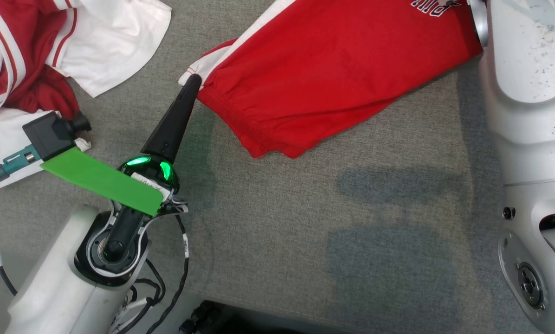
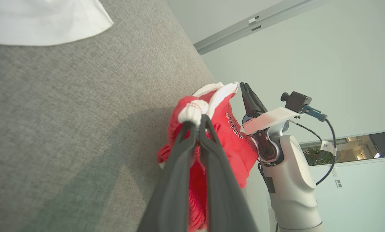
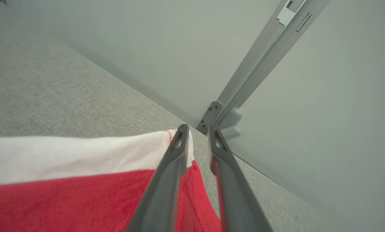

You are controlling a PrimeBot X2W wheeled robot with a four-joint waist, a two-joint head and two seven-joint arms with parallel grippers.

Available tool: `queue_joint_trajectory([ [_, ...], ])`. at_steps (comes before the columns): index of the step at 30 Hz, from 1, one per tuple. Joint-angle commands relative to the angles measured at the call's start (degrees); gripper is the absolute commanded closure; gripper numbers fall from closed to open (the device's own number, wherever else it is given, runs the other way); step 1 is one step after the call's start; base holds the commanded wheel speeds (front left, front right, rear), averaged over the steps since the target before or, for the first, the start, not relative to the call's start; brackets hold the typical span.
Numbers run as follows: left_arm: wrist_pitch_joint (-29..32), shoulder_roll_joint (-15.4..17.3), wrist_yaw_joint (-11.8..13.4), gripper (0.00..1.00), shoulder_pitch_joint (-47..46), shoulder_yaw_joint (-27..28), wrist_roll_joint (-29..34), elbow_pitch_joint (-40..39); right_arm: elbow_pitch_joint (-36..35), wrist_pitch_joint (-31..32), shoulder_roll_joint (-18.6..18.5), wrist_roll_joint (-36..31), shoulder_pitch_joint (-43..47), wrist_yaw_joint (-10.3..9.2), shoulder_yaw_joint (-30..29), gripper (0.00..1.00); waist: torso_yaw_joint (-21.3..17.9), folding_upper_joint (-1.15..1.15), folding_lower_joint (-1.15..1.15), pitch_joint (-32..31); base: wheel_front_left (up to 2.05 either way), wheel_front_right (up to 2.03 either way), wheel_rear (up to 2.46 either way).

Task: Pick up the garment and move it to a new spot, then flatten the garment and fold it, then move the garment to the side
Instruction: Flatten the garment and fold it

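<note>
Two grippers meet one red garment (image 1: 324, 69) on the grey fabric surface (image 1: 305, 241) that I am working over. From the head camera, the garment lies spread across the upper middle of the surface and runs up toward the right. It has a white band along its far edge, a gathered hem toward me and a scrap of lettering at the top edge.

The left gripper (image 1: 193, 82) reaches the garment's near white corner. Through the left wrist camera I see that gripper (image 2: 197, 122) clamped tight on a bunched white hem, with red folds of the garment (image 2: 237, 148) hanging around and below its fingers. In the same view the right gripper (image 2: 248, 88) stands just beside the garment's raised white edge.

Through the right wrist camera, the right gripper's jaws are a narrow way apart with nothing between their tips. The garment's white-and-red corner (image 3: 67, 180) lies just beside and under one finger.

Farther out, a heap of red-and-white clothes (image 1: 22, 60) sits at the surface's far left. A green tab (image 1: 101, 181) and a wrist camera (image 1: 50, 134) ride on my left arm, and the right arm's pale forearm (image 1: 528, 116) fills the right edge. Beyond the surface are a pale wall (image 3: 340, 112) and a metal rail (image 3: 260, 58).
</note>
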Motion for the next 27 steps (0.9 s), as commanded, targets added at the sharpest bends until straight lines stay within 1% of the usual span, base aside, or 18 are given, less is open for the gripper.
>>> queue_joint_trajectory([
  [1, -0.36, 0.17, 0.08, 0.0, -0.96, 0.16, 1.53, -0.18, -0.66, -1.18, -0.28, 0.78, -0.32, -0.1, -0.06, 0.0, -0.28, 0.0, 0.0, -0.2, 0.0, 0.0, 0.0],
  [3, -1.49, 0.82, 0.08, 0.0, -0.83, -0.37, 3.37, -0.46, -1.42, -2.9, -0.26, 2.53, 0.77, -0.1, -0.63, 0.0, -0.58, 0.0, 0.0, -0.81, 0.0, 0.0, 0.0],
  [5, -4.12, 2.28, 0.08, 0.0, -0.58, -1.25, 6.35, -0.84, -2.21, -4.67, -0.27, 5.57, 2.25, -0.1, -1.66, 0.0, -1.05, 0.0, 0.0, -1.71, 0.0, 0.0, 0.0],
  [8, -10.24, 5.62, 0.08, 0.0, 0.51, -3.92, 12.75, -0.4, -2.33, -6.26, -0.24, 10.69, 4.59, -0.1, -2.67, 0.0, -1.99, 0.0, 0.0, -3.38, 0.0, 0.0, 0.0],
  [11, -12.88, 8.44, 0.08, 0.0, 2.25, -5.12, 19.06, 0.54, -2.15, -5.72, -0.21, 14.08, 7.63, -0.1, -2.53, 0.0, -3.0, 0.0, 0.0, -5.02, 0.0, 0.0, 0.0],
  [12, -13.11, 8.51, 0.08, 0.0, 3.04, -3.66, 21.01, 0.6, -2.1, -5.25, -0.23, 15.01, 8.8, -0.1, -2.39, 0.0, -3.22, 0.0, 0.0, -5.49, 0.0, 0.0, 0.0],
  [16, -13.11, 5.8, 0.08, 0.0, 9.22, 4.85, 29.5, -0.77, -1.77, -2.29, -0.22, 18.4, 13.06, -0.1, -1.79, 0.0, -3.6, 0.0, 0.0, -7.01, 0.0, 0.0, 0.0],
  [18, -13.11, 4.7, 0.08, 0.0, 12.24, 7.66, 32.53, -2.35, -1.7, -0.14, -0.23, 18.84, 14.64, -0.1, -2.7, 0.0, -3.37, 0.0, 0.0, -7.53, 0.0, 0.0, 0.0],
  [22, -13.13, 3.43, 0.08, 0.0, 17.55, 9.12, 37.07, -5.32, -2.32, 3.8, -0.17, 16.84, 17.09, -0.1, -5.74, 0.0, -1.66, 0.0, 0.0, -8.17, 0.0, 0.0, 0.0],
  [27, -13.13, 2.31, 0.08, 0.0, 20.18, 8.26, 40.18, -7.14, -2.58, 10.48, -0.98, 14.3, 17.24, -0.1, -8.79, 0.0, 0.89, 0.0, 0.0, -8.41, 0.0, 0.0, 0.0],
])
